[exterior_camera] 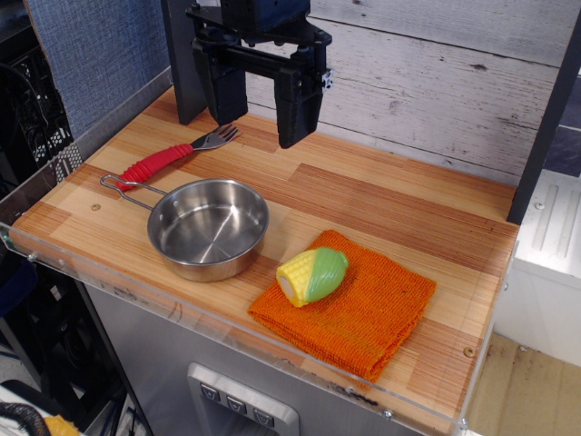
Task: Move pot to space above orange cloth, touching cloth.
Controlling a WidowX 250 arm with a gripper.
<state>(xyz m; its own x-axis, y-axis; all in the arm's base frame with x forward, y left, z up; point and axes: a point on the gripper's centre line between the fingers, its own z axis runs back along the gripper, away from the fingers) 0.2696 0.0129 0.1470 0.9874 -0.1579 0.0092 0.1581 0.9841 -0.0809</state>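
i see the black two-finger gripper hanging spread apart and empty over the near left of the board. the shiny round shallow steel pot sits near-left, just left of the orange knitted cloth. it looks light, rigid and slippery; i'd pinch its rim. open wood lies beyond the cloth's far edge, clear of the yellow-green toy corn.

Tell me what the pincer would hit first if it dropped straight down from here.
Probably the steel pot, at its right rim. The open pincer hangs apart from it; depth is unclear.
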